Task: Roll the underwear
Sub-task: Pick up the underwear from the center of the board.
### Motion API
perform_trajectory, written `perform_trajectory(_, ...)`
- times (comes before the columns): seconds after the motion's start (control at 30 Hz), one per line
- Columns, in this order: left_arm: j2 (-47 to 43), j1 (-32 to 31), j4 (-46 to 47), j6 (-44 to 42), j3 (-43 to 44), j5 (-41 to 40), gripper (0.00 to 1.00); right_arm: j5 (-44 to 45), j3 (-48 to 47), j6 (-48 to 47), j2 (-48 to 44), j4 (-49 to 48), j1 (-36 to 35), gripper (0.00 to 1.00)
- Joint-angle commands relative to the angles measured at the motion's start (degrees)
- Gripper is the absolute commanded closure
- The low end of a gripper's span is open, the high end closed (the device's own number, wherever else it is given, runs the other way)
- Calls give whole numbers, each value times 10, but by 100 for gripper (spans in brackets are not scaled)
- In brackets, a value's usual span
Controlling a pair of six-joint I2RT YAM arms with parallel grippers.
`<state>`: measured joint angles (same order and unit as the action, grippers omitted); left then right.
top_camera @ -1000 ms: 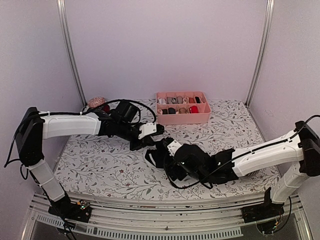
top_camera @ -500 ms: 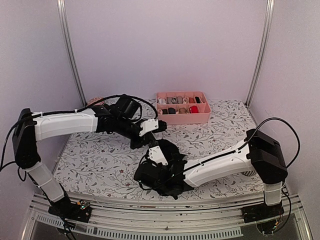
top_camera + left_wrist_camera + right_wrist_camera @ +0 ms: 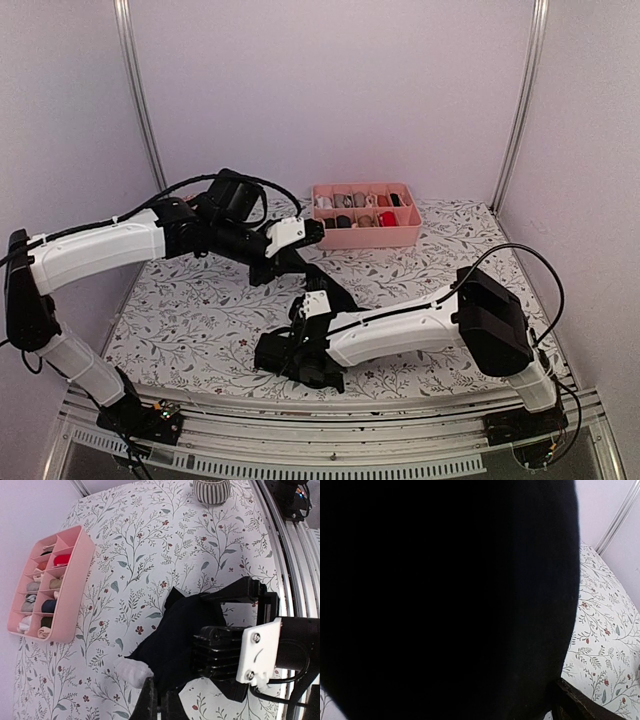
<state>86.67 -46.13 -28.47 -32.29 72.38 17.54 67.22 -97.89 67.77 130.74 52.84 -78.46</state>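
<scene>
Black underwear (image 3: pixel 318 284) hangs off the table from my left gripper (image 3: pixel 290 267), which is shut on its upper edge. In the left wrist view the jaws (image 3: pixel 161 701) pinch the black fabric (image 3: pixel 180 630), and a pale waistband end (image 3: pixel 132 671) sticks out beside them. My right gripper (image 3: pixel 326 294) reaches from the near side into the hanging cloth. One of its fingers (image 3: pixel 235 591) lies alongside the fabric. The right wrist view is almost filled by black fabric (image 3: pixel 445 600), with one wide-set finger (image 3: pixel 580 706) showing at the lower right.
A pink divided tray (image 3: pixel 365 240) with small rolled bundles stands at the back centre, also seen in the left wrist view (image 3: pixel 67 605). A striped bowl (image 3: pixel 211 490) sits toward the right side. The right arm's forearm (image 3: pixel 400 330) lies across the front of the floral tabletop.
The right arm turned its gripper and lowered it a little under the hanging underwear. The left gripper lifted slightly back, still holding the fabric.
</scene>
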Motion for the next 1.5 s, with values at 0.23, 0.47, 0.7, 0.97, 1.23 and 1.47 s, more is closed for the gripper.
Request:
perform_trajectory(0.23, -34, -5, 8, 4, -27, -46, 100, 31, 90, 109, -93, 156, -37, 12)
perform_trajectory(0.47, -35, -5, 24, 12, -40, -40, 100, -117, 265, -305, -247, -306, -26, 20)
perform_trajectory(0.7, -37, -4, 26, 19, -42, -38, 100, -119, 277, -311, -274, -302, 3, 28)
perform_trajectory(0.97, -39, -4, 25, 23, -42, -37, 100, -171, 225, -397, -209, -329, -3, 30)
perform_trajectory(1.23, -39, -4, 25, 15, -36, -55, 100, -183, 222, -408, -192, -333, -17, 30)
perform_trajectory(1.47, -91, -4, 31, 16, -28, -105, 100, -168, 266, -384, -240, -336, -17, 5)
